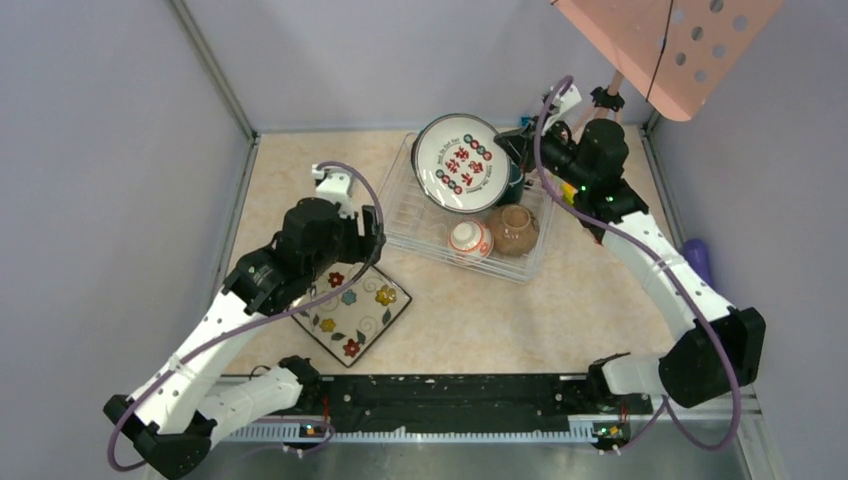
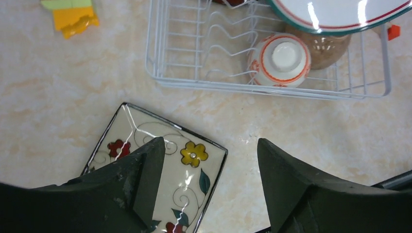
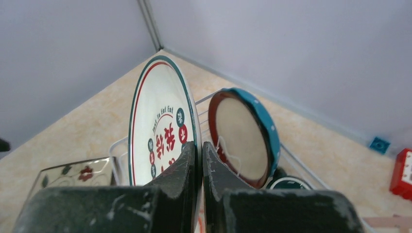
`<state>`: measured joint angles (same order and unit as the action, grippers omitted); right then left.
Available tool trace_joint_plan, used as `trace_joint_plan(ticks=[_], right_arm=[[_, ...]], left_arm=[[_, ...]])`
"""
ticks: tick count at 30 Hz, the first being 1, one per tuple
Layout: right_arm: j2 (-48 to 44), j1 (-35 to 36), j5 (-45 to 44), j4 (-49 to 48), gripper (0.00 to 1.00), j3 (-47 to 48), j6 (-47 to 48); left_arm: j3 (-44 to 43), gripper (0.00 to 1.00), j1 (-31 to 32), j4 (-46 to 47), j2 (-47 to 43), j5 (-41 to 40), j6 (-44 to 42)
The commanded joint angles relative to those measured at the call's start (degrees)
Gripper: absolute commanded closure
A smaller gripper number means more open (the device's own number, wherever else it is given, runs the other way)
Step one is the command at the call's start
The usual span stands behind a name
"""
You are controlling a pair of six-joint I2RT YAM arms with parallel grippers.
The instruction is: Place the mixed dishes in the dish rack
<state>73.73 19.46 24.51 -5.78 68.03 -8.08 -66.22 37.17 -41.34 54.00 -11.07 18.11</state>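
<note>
Floral plate [image 1: 352, 318] lies flat beside the rack [image 1: 415, 218], left gripper [image 2: 210, 145] wide open, empty, over it; right gripper [image 3: 201, 150] pinches the white plate [image 1: 462, 162] above the rack. Next up, I reckon: grabbing that flat edge

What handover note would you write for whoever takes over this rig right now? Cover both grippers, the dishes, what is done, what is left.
Left gripper: open, above the square floral plate, which lies on the table.
Right gripper: shut on the rim of the white red-marked plate, held above the dish rack.
Done: red-white bowl, tan bowl, blue polka-dot plate in the rack.
Left: load the white plate; load the floral plate.
</note>
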Motion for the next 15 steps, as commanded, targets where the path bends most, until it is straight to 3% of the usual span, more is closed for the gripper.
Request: trace_joint_plan(ticks=[1, 8, 15], right_arm=[[4.7, 0.7, -2.1, -10.7, 1.00, 4.9, 9.8], [13.2, 1.2, -3.1, -16.6, 1.00, 8.0, 18.7], [18.1, 1.5, -3.7, -24.2, 1.00, 7.9, 23.3]], left_arm=[[7.0, 0.25, -2.8, -0.5, -3.0, -4.4, 10.9], [20.6, 0.30, -9.6, 2.1, -9.4, -0.3, 23.3], [24.4, 0.33, -13.5, -2.1, -11.2, -0.2, 29.7]])
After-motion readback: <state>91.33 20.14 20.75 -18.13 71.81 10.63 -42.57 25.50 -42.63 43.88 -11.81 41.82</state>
